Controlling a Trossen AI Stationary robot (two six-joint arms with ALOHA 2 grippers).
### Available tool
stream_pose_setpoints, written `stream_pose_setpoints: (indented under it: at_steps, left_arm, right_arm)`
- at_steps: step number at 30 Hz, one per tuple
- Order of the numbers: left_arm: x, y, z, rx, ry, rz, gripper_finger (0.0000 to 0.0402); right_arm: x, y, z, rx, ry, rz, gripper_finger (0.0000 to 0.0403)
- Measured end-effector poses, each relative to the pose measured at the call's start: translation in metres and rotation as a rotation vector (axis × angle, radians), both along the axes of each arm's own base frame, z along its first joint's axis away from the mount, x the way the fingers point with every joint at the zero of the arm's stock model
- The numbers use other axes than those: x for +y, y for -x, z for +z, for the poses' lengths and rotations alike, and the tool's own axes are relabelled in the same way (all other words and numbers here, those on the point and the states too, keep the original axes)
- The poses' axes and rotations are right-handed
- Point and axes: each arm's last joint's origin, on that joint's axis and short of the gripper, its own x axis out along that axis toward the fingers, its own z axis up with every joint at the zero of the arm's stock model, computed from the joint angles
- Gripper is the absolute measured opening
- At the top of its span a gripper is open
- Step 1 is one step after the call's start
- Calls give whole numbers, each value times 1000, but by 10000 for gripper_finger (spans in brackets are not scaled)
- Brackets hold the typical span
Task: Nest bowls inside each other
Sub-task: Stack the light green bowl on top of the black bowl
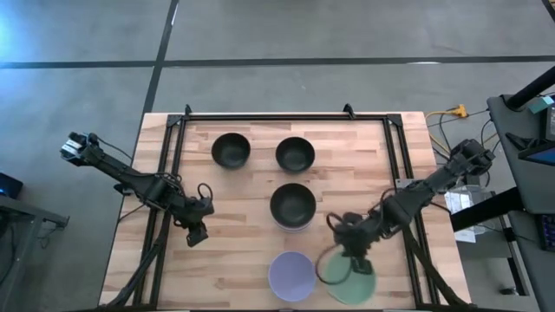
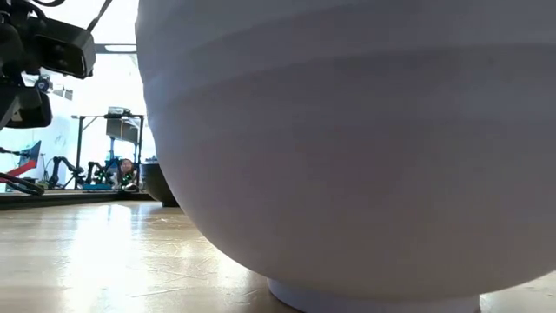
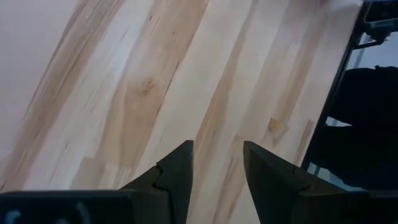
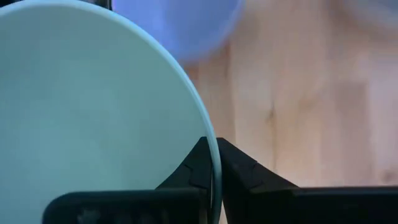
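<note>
Right gripper (image 4: 214,163) clamped on rim of round smooth green bowl (image 1: 347,270), just beside round smooth lavender bowl (image 1: 291,276) at table's near edge. Left gripper (image 3: 217,163) parted, empty, over bare wooden tabletop (image 3: 143,93)

Bare desk (image 1: 234,260) lies open along the left side. Three black bowls (image 1: 293,205) crowd the middle, and a lavender bowl (image 1: 291,276) sits beside a green bowl (image 1: 347,276), seemingly almost touching.

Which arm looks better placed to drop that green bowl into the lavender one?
The right. Its gripper already pinches the green bowl's rim, right beside the lavender bowl. The left gripper waits open over bare table.
</note>
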Motion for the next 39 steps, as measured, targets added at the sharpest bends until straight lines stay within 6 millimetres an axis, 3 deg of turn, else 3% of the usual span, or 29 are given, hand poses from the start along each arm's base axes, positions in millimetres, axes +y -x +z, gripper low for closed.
stream_pose_setpoints:
  at_steps: [9,17,23,33,39]
  left_arm:
    - [-5,-10,2,-133,-33,-122,125]
    - [-12,-24,1,-201,-6,-119,125]
    - [-16,-33,-5,-210,-2,-118,125]
    - [-21,-44,-12,-207,-1,-119,125]
    - [-18,-35,-12,-174,10,-138,125]
  right_arm:
    - [-63,-55,55,-226,-93,-292,11]
    - [-125,-93,84,-361,-187,-590,12]
    - [-155,-113,79,-167,-140,-802,12]
    - [-176,-141,73,75,18,-744,12]
    - [-177,-134,71,254,114,-693,12]
